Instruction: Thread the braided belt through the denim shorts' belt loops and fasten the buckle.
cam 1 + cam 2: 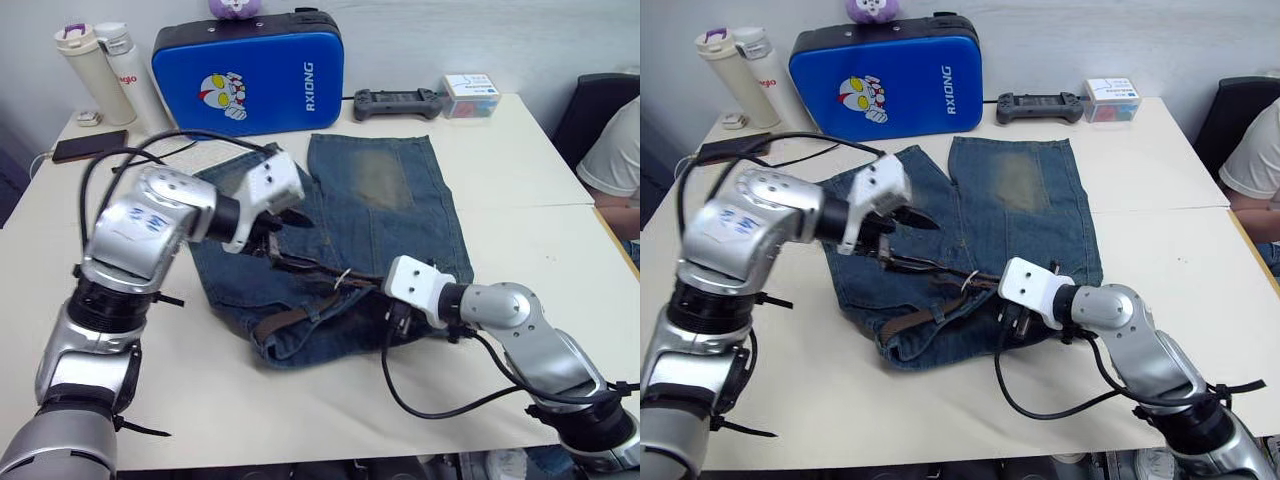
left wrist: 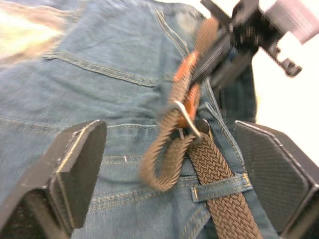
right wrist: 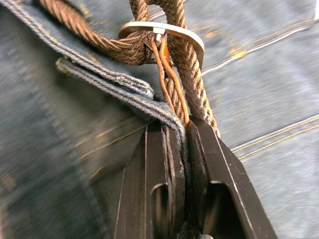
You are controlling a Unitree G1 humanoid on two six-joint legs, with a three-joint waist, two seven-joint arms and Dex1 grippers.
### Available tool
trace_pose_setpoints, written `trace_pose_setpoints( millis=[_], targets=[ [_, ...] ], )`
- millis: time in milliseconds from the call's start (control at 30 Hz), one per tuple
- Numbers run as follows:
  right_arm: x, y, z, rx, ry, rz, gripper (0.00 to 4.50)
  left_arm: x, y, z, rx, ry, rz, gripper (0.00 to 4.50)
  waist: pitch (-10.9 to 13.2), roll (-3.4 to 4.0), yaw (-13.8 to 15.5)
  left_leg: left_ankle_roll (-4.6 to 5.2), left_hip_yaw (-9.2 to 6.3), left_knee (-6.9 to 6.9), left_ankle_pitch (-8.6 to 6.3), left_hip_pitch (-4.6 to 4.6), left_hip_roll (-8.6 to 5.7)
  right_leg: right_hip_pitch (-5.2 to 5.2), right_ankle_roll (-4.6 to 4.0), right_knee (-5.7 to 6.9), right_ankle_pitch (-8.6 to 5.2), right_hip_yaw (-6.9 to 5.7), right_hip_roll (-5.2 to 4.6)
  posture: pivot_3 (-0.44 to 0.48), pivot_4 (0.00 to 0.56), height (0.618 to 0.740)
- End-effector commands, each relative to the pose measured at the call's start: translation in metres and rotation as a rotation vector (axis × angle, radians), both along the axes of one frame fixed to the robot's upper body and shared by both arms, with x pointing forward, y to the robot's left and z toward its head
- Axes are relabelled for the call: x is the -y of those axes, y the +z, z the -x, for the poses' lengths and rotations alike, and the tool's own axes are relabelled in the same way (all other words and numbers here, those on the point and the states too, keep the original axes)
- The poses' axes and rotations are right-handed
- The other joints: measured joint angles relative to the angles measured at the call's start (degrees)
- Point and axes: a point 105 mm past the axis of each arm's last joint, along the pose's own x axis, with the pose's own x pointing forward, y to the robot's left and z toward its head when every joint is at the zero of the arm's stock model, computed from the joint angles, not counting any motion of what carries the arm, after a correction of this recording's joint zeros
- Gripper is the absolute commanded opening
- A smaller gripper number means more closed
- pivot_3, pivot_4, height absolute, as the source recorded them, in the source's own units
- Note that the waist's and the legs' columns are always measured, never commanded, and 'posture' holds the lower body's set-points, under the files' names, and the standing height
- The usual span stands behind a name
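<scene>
Where the braided belt (image 2: 219, 174) runs lengthwise along the waistband of the denim shorts (image 1: 390, 200), its woven brown strap passes through the silver buckle (image 3: 164, 31); right gripper (image 3: 182, 127) pinches strap and denim hem; left gripper (image 2: 172, 164) straddles it, fingers apart.

Along the far edge of the cream tabletop (image 1: 560, 250): two white insulated bottles (image 1: 110, 72) at the far left corner, a blue padded case with a cartoon figure (image 1: 250, 75), a dark game controller (image 1: 398, 102) and a small box (image 1: 470, 95) — a black phone (image 1: 88, 146) lies nearer, by the left edge.
</scene>
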Motion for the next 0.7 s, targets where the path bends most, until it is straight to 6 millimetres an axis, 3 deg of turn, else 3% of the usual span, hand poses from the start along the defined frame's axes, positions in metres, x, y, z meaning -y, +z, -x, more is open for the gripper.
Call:
trace_pose_setpoints(
  millis=[33,133,233,300,367,400,467,500,700],
  targets=[
    [-0.008,0.012,0.011,0.017,0.073,-0.052,0.0,0.0,0.016,0.006,0.065,-0.011,0.002,4.46,0.0,0.0,0.13,0.0,0.0,0.01,0.0,0.0,0.0,0.0,0.0,0.0,0.0,0.0,0.0,0.0,0.15,0.74],
    [-0.007,0.014,0.011,0.032,0.087,-0.041,0.0,-0.005,0.006,0.013,0.025,-0.03,-0.042,4.46,0.0,0.0,0.05,0.0,0.0,0.0,0.0,0.0,0.0,0.0,0.0,0.0,0.0,0.01,0.0,0.0,0.15,0.74],
    [-0.004,0.009,0.019,-0.002,0.134,-0.002,1.27,-0.012,-0.012,0.034,-0.029,-0.118,-0.133,4.5,0.0,0.0,-0.56,-0.02,0.01,-0.08,0.0,0.02,0.0,-0.02,0.0,-0.01,0.0,0.03,0.0,0.0,0.15,0.74],
    [-0.002,0.009,0.033,-0.04,0.201,0.004,2.4,-0.017,-0.019,0.048,-0.075,-0.17,-0.168,4.5,0.0,0.0,-0.79,-0.03,0.01,-0.13,-0.01,0.03,0.03,-0.02,-0.01,-0.03,0.0,0.03,0.01,0.0,0.15,0.74],
    [0.002,0.009,0.047,-0.086,0.261,0.021,3.31,-0.019,-0.023,0.051,-0.085,-0.171,-0.179,4.5,0.0,0.0,-0.78,-0.03,0.01,-0.11,-0.01,0.02,0.03,-0.01,-0.01,-0.04,0.0,0.03,0.0,0.0,0.15,0.74],
    [0.004,0.011,0.051,-0.106,0.277,0.015,3.43,-0.019,-0.024,0.049,-0.082,-0.162,-0.178,4.5,0.0,0.0,-0.6,-0.02,0.01,-0.1,-0.01,0.03,0.03,0.0,-0.01,-0.03,0.0,0.03,0.0,0.0,0.15,0.74],
    [0.01,0.017,0.056,-0.136,0.285,0.005,4.2,-0.02,-0.025,0.047,-0.078,-0.155,-0.179,4.5,0.0,-0.01,-0.41,0.02,-0.02,-0.05,-0.03,0.05,0.02,0.11,-0.01,-0.09,0.0,0.0,-0.02,0.0,0.15,0.74],
    [0.013,0.019,0.057,-0.143,0.286,0.004,4.42,-0.02,-0.026,0.047,-0.076,-0.154,-0.176,4.5,0.0,-0.01,-0.38,0.03,-0.02,-0.04,-0.04,0.1,0.02,0.16,0.0,-0.11,0.0,0.01,-0.02,0.0,0.15,0.74],
    [0.024,0.041,0.043,-0.083,0.221,-0.042,4.42,-0.017,-0.034,0.047,-0.087,-0.134,-0.136,4.5,-0.01,-0.01,-0.32,0.08,-0.01,-0.04,-0.07,0.16,0.03,0.2,0.0,-0.1,0.0,0.02,-0.01,0.0,0.15,0.74]
  ],
)
